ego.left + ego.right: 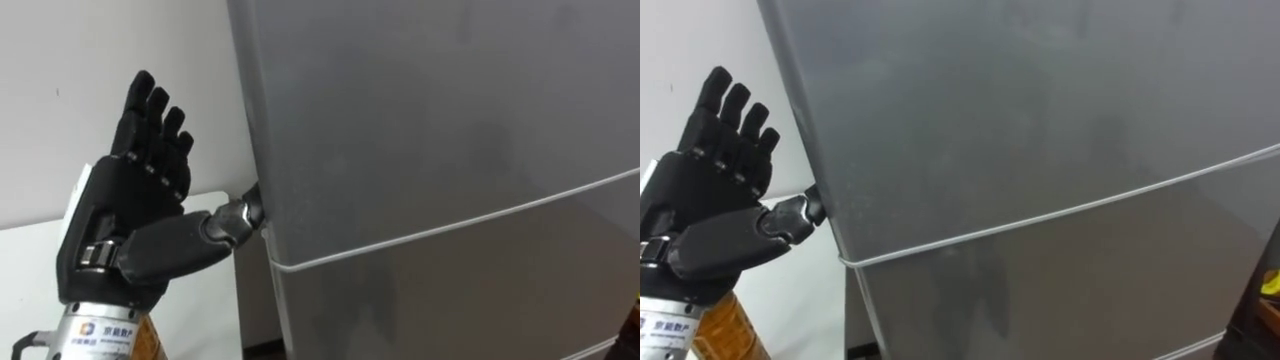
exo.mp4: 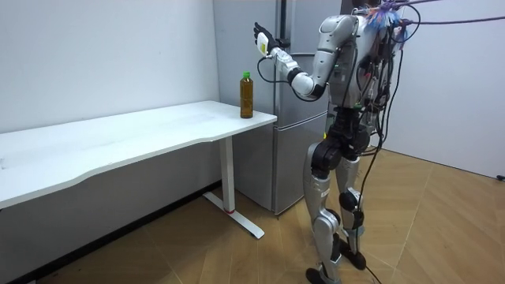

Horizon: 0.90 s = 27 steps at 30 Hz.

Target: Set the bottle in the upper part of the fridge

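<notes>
Both eye views look from the robot's head, close against the fridge (image 1: pixel 450 150), sharing its front and the left hand (image 1: pixel 135 205) at its edge; the room view stands well off, facing fridge, robot and the table (image 2: pixel 118 138) beside the fridge.

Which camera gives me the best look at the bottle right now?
The room view: the whole bottle stands upright on the white table's corner beside the fridge, green cap included. In both eye views an amber sliver of it shows low down, below the raised left hand.

left arm: raised, elbow bent | left hand (image 1: pixel 125 205): fingers straight, upright (thumb out sideways)
</notes>
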Motion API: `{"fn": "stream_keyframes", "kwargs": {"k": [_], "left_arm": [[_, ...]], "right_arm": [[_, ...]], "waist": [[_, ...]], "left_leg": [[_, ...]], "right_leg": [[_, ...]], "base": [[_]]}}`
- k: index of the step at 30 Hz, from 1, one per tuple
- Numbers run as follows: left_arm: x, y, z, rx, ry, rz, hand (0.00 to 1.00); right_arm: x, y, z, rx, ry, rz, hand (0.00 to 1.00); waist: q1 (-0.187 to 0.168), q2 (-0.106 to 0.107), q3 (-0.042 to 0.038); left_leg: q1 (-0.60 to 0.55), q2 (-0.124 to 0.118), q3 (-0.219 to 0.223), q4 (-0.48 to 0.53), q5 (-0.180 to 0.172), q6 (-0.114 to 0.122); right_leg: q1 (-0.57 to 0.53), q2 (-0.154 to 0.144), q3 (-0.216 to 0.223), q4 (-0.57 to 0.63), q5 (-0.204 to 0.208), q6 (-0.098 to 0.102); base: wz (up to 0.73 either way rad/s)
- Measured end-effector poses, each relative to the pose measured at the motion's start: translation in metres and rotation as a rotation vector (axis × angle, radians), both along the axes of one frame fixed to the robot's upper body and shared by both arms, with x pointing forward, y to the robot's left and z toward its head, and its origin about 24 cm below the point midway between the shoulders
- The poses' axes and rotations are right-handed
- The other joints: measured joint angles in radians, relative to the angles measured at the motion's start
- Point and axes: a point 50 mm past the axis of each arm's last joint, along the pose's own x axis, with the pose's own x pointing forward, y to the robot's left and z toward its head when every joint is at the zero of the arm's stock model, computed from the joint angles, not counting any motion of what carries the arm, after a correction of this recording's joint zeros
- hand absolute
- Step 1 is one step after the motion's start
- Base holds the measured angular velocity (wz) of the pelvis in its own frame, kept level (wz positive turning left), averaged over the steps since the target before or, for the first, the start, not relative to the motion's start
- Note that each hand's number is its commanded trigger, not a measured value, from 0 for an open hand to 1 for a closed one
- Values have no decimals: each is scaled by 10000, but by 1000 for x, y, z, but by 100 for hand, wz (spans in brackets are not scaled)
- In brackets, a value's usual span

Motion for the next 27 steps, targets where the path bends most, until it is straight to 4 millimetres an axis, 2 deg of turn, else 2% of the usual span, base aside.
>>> {"fn": "stream_keyframes", "kwargs": {"k": [5,7,13,16,17,18,19,20,21,22,23,24,25,27], "left_arm": [[-1,-7,0,248,-139,-272,0],[-1,-9,0,159,-176,-406,0],[-3,-12,2,126,-323,-568,0],[-4,-13,3,187,-425,-692,0],[-4,-14,3,178,-419,-731,0],[-5,-11,5,222,-633,-613,0],[-6,-7,5,217,-752,-455,0],[-6,-9,4,120,-703,-491,0],[-6,-13,3,140,-616,-711,0],[-6,-19,2,237,-502,-1084,0],[-5,-23,2,290,-463,-1283,0],[-6,-35,0,461,-396,-1836,0],[-7,-43,-2,667,-336,-2220,0],[-7,-46,-3,909,-271,-2370,0]], "right_arm": [[0,1,0,129,-102,226,0],[1,2,0,143,-135,281,0],[2,2,0,177,-164,430,0],[2,2,1,158,-232,475,0],[2,0,1,96,-305,477,0],[9,2,2,107,-495,673,0],[11,3,3,133,-580,856,0],[12,2,3,107,-648,801,0],[10,2,3,141,-667,588,0],[9,1,3,132,-607,550,0],[9,1,3,134,-592,564,0],[10,0,3,142,-603,480,0],[9,2,2,277,-489,482,0],[8,4,2,486,-441,528,0]], "waist": [[20,-9,-5],[42,-10,-6],[54,-15,-9],[73,48,27],[116,265,109],[212,221,83],[259,42,-40],[246,108,-26],[191,101,27],[34,69,65],[-16,59,83],[-37,183,0],[198,47,1],[356,-52,-7]], "left_leg": [[32,-6,-152,-9,0,0],[45,-10,-154,-14,0,0],[59,-12,-211,-67,0,0],[179,77,-523,-109,6,5],[278,294,-1033,-178,15,17],[211,425,-1552,-177,-2,18],[32,432,-1440,-18,-82,-46],[-23,493,-1277,32,-103,-95],[-153,498,-891,139,-121,-188],[-230,412,-746,-44,-74,-243],[-301,366,-744,-341,22,-265],[-170,264,-551,-645,216,-85],[-97,185,-207,-629,262,-32],[65,42,-133,-594,256,-23]], "right_leg": [[50,0,56,6,5,-8],[64,7,267,15,5,-8],[-8,14,436,108,5,-10],[-229,56,384,691,1,-14],[-697,167,360,1367,-217,-125],[-1332,610,674,940,-125,-568],[-1616,686,567,317,691,-704],[-1508,712,528,237,856,-717],[-1321,661,647,129,911,-725],[-1269,568,1160,126,900,-707],[-1282,524,1419,142,893,-638],[-1393,526,1609,202,852,-421],[-1313,476,1546,154,780,-276],[-1116,406,1267,-12,847,-215]], "base": [[13],[5],[1],[-4],[-36],[-46],[-27],[24],[69],[83],[87],[49],[13],[-39]]}}
